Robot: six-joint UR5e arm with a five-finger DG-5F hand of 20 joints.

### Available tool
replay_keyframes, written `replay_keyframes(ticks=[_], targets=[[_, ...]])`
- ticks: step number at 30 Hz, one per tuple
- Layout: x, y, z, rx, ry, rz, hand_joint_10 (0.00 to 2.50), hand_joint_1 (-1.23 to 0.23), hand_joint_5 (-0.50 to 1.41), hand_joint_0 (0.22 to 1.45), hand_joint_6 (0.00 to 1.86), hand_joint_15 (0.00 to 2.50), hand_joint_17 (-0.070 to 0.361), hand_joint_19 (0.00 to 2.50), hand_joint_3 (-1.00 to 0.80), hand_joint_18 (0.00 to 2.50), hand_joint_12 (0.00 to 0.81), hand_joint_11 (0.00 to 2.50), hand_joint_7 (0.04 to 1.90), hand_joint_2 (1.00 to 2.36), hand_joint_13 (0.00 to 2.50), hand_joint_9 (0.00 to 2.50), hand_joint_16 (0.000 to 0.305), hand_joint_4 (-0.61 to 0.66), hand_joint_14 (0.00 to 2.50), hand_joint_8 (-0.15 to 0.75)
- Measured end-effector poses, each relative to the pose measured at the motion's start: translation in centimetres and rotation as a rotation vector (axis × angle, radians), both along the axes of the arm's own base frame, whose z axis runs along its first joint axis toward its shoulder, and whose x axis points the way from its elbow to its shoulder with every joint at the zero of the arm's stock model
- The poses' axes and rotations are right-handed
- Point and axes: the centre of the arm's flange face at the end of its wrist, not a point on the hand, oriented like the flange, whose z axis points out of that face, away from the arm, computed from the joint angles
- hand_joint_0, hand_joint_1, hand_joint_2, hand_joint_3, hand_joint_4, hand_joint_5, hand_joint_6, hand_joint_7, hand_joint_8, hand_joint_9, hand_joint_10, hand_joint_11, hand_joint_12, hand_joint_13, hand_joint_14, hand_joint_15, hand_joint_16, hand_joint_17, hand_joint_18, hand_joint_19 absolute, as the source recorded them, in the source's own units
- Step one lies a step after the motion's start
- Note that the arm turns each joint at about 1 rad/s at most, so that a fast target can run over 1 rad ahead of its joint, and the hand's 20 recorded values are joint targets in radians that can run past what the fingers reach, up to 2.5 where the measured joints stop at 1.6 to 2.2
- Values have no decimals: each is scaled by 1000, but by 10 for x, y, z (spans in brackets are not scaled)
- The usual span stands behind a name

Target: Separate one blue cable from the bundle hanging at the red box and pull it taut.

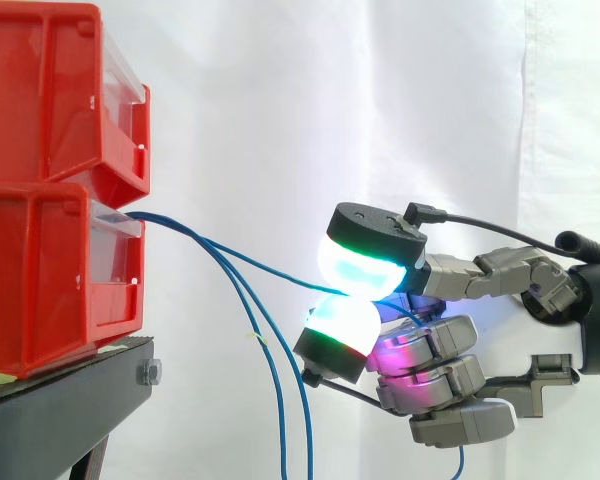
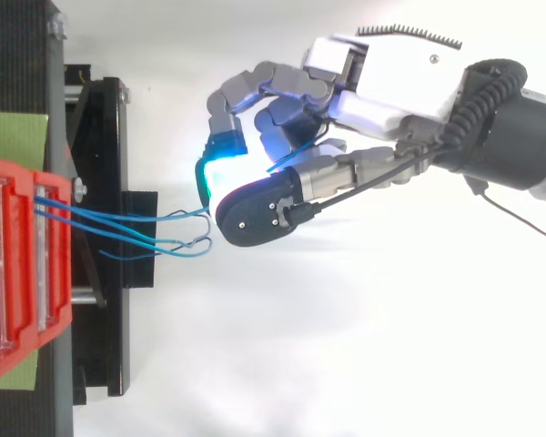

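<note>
- The arm point(image 2: 528, 137) comes in from the right, its wrist roughly level and pointing left.
- The hand point(image 2: 382, 100) reaches forward off the wrist, its pale body uppermost when seen from above.
- In the side view, a stretched-out finger lies on top, and its black-backed pad point(image 1: 365, 265) glows white and green.
- Just under it another fingertip point(image 1: 342, 322) glows white with a green edge.
- These two pads close together and pinch a blue cable point(image 1: 260, 262) between them.
- The other fingers are curled in beneath, glowing magenta and blue near the palm.
</note>
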Motion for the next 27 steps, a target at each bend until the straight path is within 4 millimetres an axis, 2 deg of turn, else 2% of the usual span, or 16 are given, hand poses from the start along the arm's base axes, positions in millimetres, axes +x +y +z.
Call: replay_keyframes(ticks=[27], targets=[[0, 0, 0, 0, 0, 0, 2389, -739, -184, 801, 978, 1772, 51, 1959, -292, 1368, 300, 1380, 1428, 1019, 751, 742, 23, 111, 2500, 261]])
